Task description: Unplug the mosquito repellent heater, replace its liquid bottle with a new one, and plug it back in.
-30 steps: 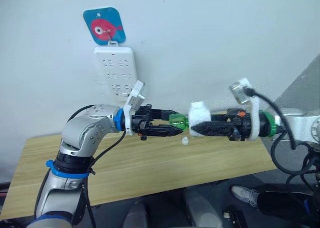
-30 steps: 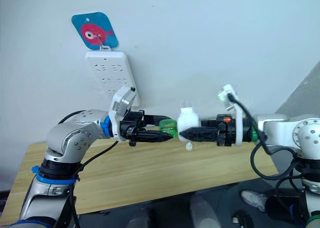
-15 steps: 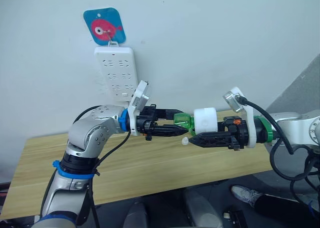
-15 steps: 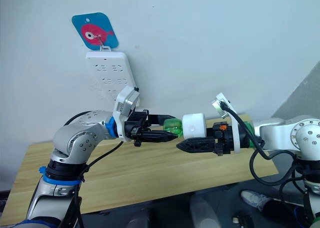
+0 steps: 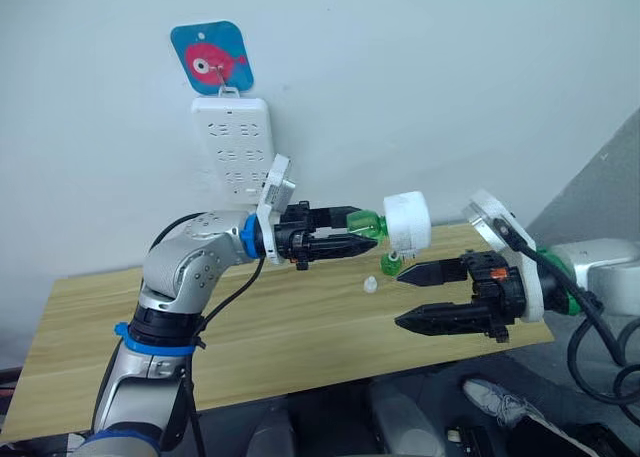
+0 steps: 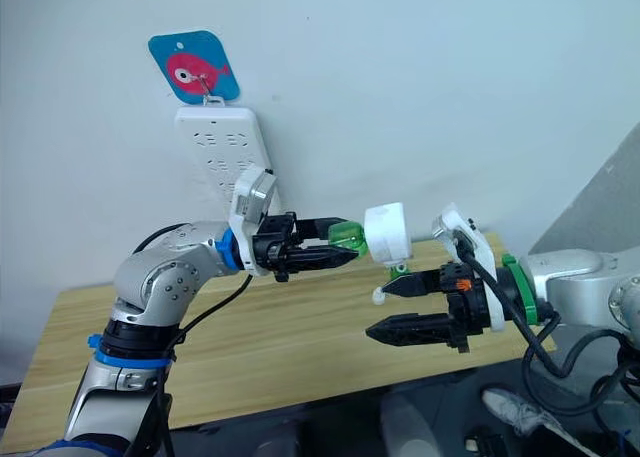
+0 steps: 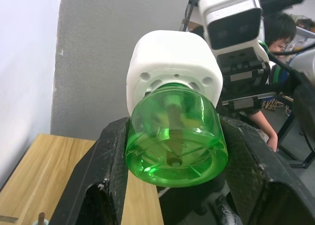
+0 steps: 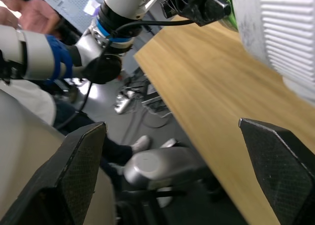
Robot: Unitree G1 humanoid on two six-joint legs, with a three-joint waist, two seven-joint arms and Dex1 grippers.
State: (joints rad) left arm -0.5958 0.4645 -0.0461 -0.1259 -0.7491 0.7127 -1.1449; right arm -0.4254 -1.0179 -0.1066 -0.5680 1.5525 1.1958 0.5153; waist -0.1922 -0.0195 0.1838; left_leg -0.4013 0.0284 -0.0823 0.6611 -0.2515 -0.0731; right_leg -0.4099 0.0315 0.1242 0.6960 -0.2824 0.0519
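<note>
Only right claw changed | right claw (image 5: 418, 295) released heater (image 5: 408, 222) | left claw (image 5: 362, 239) holds bottle (image 7: 174, 136)

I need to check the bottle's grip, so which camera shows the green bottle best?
The left wrist view: the bottle sits close up, base toward the camera, clamped between the left tool's fingers with the heater on its neck. Both eye views show it small, from the side, half hidden by those fingers. The right wrist view catches a green sliver.
</note>
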